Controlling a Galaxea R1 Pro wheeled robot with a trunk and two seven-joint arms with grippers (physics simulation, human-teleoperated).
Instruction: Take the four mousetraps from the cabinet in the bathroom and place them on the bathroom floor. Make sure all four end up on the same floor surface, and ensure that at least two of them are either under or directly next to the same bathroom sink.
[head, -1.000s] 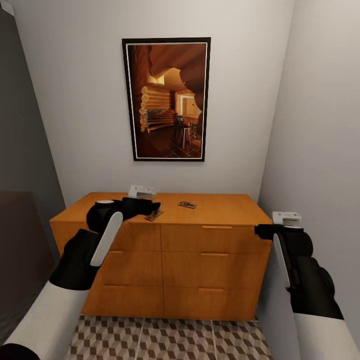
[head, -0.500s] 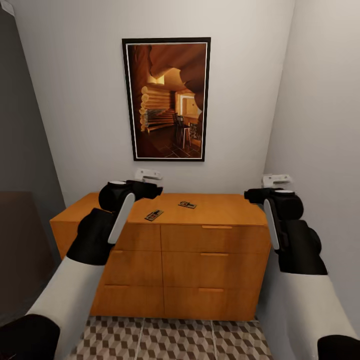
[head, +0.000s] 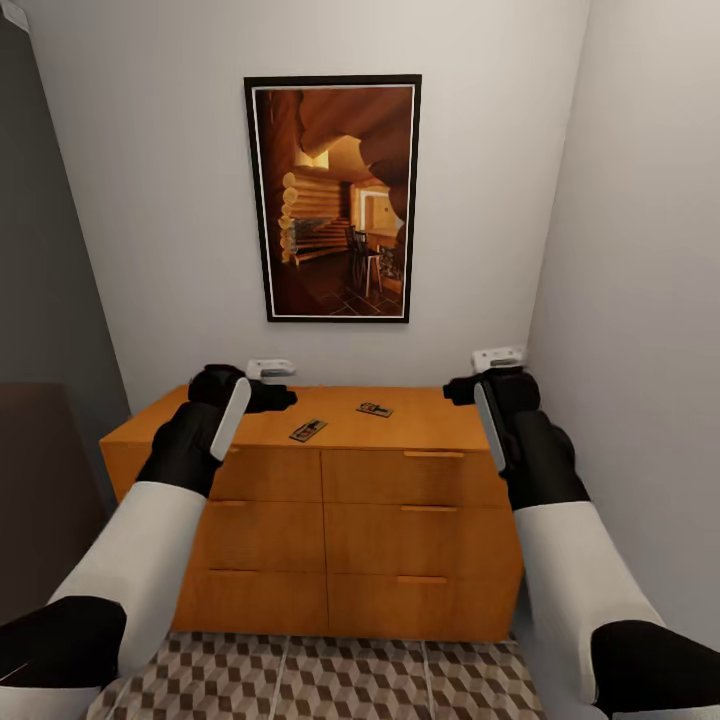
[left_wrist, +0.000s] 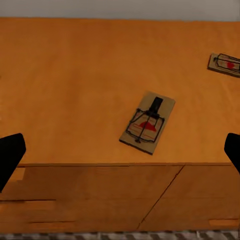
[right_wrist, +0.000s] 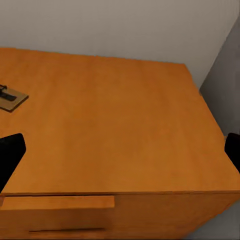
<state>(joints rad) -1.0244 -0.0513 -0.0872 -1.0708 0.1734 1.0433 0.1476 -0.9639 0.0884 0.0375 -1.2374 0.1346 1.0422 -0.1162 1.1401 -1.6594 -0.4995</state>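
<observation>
Head view: the cabinet (head: 330, 500) stands against the pale wall under a framed picture (head: 333, 198), with a strip of cube-pattern floor (head: 330, 680) in front of it. Two mousetraps lie on the cabinet top, well apart: the near trap (head: 308, 431) toward the left front, the far trap (head: 375, 409) closer to the wall, near the middle. The left gripper (head: 285, 396) hangs over the top's left part, just beside the near trap but not touching it. The right gripper (head: 452, 390) hangs over the top's right part, apart from both traps. Finger spacing cannot be told here. Left wrist view: the near trap (left_wrist: 148, 122) lies flat, tilted, between the two dark fingertips (left_wrist: 10, 155) at the frame edges; the fingers are spread wide with nothing between them. The far trap (left_wrist: 225, 64) lies beyond it, toward the wall. Right wrist view: bare cabinet top (right_wrist: 115, 125) lies below, one trap (right_wrist: 10, 99) at the edge; fingertips (right_wrist: 10, 152) are likewise spread wide and hold nothing.
</observation>
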